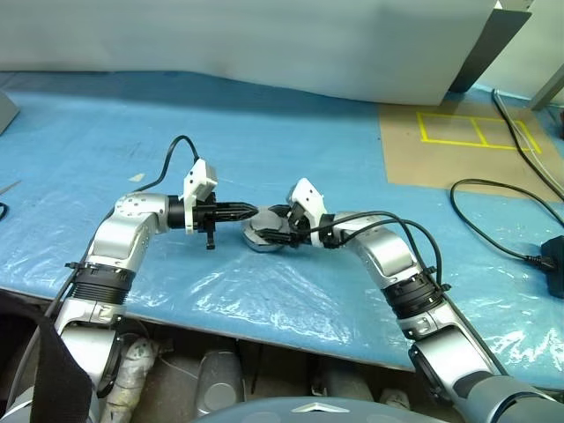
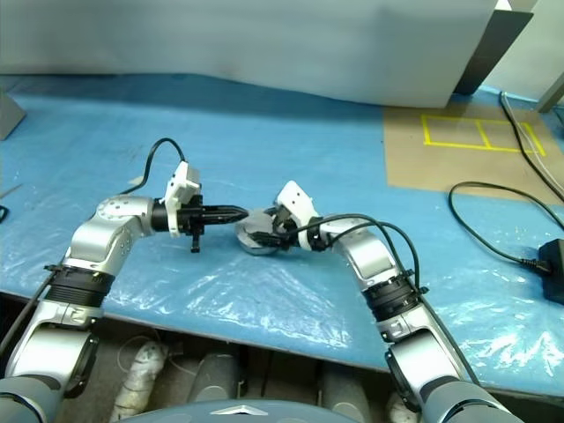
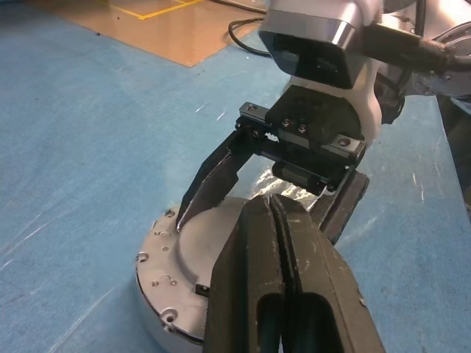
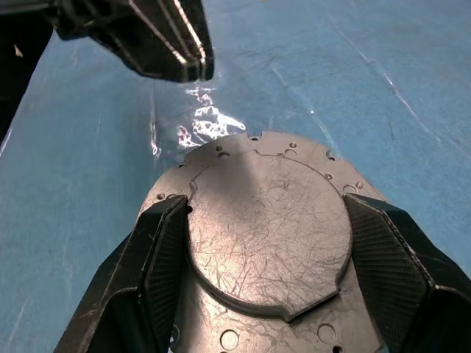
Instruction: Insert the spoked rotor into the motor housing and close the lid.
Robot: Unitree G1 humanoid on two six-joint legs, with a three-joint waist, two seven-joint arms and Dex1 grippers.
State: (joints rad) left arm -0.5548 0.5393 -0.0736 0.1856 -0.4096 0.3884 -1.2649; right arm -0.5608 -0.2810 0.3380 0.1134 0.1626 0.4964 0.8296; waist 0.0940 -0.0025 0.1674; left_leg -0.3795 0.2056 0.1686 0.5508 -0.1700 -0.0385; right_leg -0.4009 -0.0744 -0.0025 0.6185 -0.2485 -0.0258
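We cannot see inside the housing (image 4: pixel 268 243): the closed lid (image 4: pixel 271 224) covers it, so any rotor is hidden. The housing's near rim is cut off between the right jaws. In the left wrist view, the shut left jaws hide its right side.

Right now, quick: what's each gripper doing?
Left gripper: shut, empty, just above the lid.
Right gripper: wide, astride the closed lid, fingers at its edges.

- The lid (image 4: pixel 268 228) is bare grey metal, dull and finely scratched.
- The table cover (image 1: pixel 264 132) is glossy, wrinkled blue plastic film.
- The right gripper (image 4: pixel 265 254) has matt black fingers (image 4: pixel 386 254) with ribbed pads.
- The brown board (image 1: pixel 458 145) at the table's far right edge looks matt.
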